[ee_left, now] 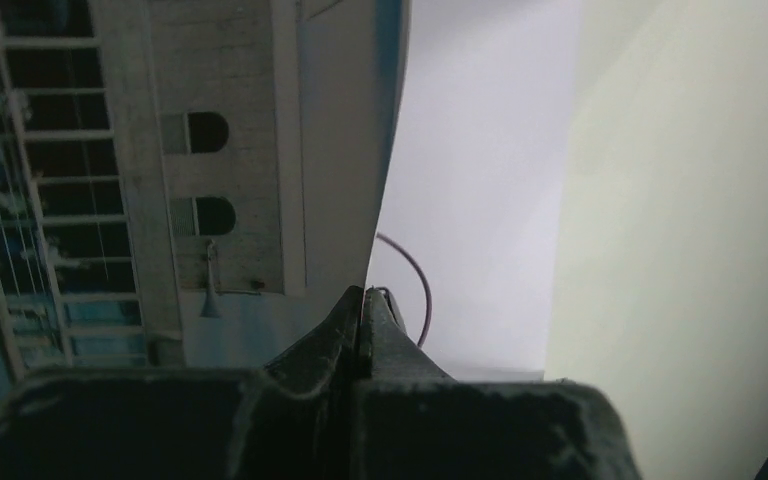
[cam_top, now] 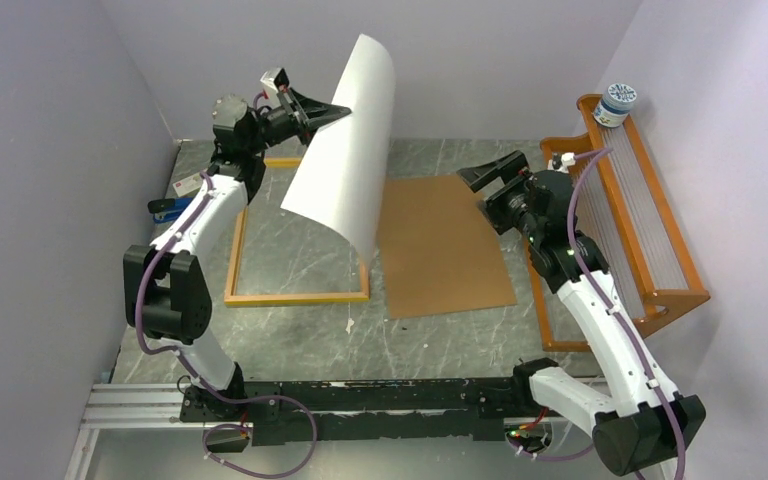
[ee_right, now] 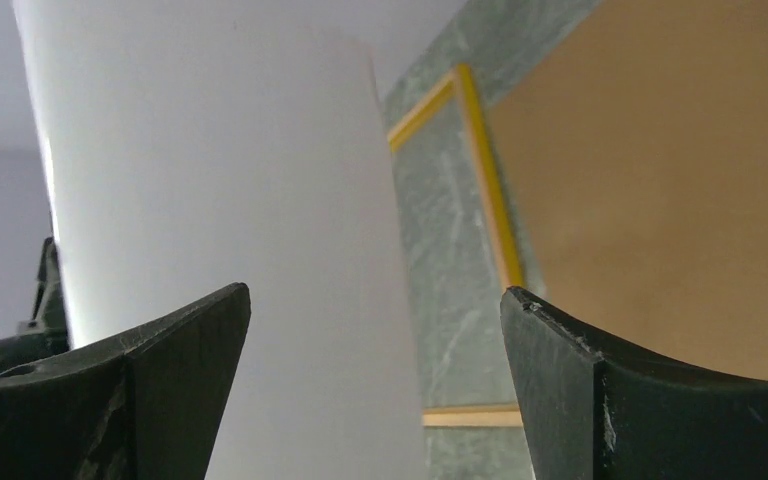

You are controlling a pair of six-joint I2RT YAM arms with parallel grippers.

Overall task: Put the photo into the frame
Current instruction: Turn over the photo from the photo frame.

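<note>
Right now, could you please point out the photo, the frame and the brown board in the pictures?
photo (cam_top: 348,150), top view, on the middle of its white back.
frame (cam_top: 295,297), top view, on its near yellow rail.
brown board (cam_top: 442,245), top view, on the middle of its face.

Even soft light, blurred wrist close-ups

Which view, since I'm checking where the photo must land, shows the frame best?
Top external: the frame shows most of its border, the photo hiding part. Right wrist catches mainly one side; left wrist shows none of it.
</note>
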